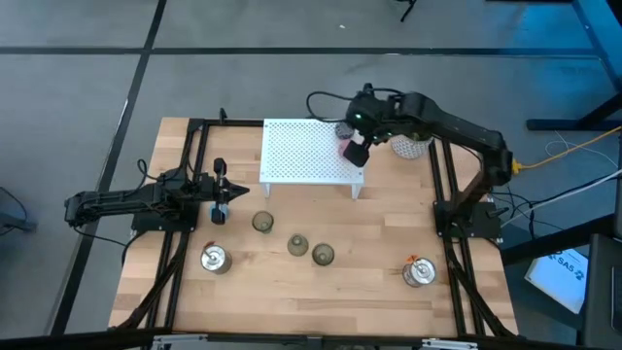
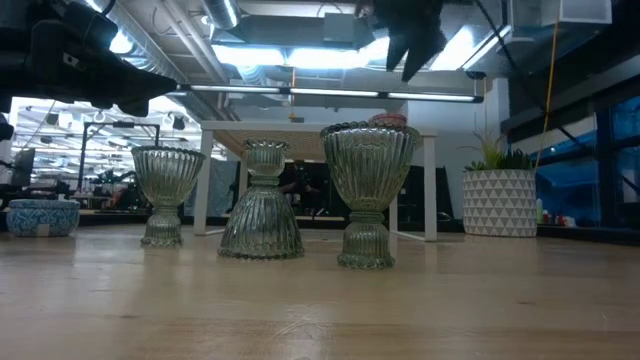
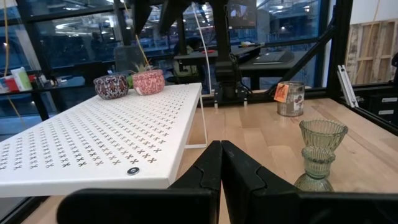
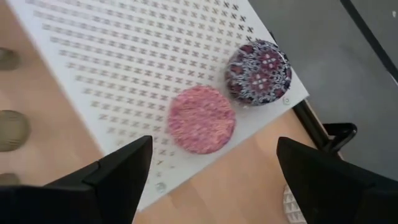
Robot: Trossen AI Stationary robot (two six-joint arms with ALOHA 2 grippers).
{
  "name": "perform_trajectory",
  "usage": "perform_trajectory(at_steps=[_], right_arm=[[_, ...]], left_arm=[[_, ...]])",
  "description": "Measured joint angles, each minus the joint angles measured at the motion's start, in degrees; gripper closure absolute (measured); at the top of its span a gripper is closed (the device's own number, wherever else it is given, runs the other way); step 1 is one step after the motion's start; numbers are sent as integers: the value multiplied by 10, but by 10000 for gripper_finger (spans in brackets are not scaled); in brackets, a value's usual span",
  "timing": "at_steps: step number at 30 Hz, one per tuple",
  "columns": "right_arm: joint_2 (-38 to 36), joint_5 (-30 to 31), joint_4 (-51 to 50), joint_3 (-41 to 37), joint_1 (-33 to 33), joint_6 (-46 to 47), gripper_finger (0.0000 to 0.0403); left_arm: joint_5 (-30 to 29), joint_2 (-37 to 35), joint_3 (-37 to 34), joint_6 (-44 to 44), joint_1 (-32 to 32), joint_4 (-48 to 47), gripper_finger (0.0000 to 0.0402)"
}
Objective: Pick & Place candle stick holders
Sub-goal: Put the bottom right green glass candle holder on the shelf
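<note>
Wooden planks are forming the table (image 1: 369, 243), standing on a grey floor. Above the rack's far right corner the right hand (image 4: 208, 171) is hovering with its fingers spread wide apart, holding nothing, directly over the pink candle stick holder (image 4: 201, 119), which is sitting on the white perforated rack (image 1: 306, 151) just beside the purple candle stick holder (image 4: 259, 72). Off past the rack's right edge, a white pot (image 1: 408, 146) is standing. Across the table, the left hand (image 3: 221, 169) is waiting by the left frame with its fingers pressed together, empty. Three olive-clear glass holders (image 1: 297, 245) are standing in a row in front of the rack, near the table's middle, and two shiny silver holders (image 1: 214, 259) are sitting toward the front corners, well apart. A blue holder (image 2: 42, 217) is showing in the low view at the left edge.
</note>
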Motion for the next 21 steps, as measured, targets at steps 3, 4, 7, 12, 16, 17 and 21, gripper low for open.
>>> perform_trajectory(at_steps=[3, 4, 7, 12, 16, 17, 21], right_arm=[[-12, 0, -5, 0, 27, 10, 55], [-16, 2, -5, 0, 38, 13, 55], [-24, 25, -15, 0, 77, 15, 55], [-25, 63, -41, -1, 144, 15, 55], [-25, 55, -30, -35, 194, 19, 55], [-25, 55, -24, -49, 206, 25, 55], [-25, 39, 58, -124, 255, 25, 55]], left_arm=[[0, 0, 0, 0, 0, 0, 400], [0, 0, 0, 0, 0, 0, 400], [0, 0, 0, 0, 0, 0, 400], [0, 0, 0, 0, 0, 0, 400], [0, 0, 0, 0, 0, 0, 400], [0, 0, 0, 0, 0, 0, 400], [0, 0, 0, 0, 0, 0, 400]])
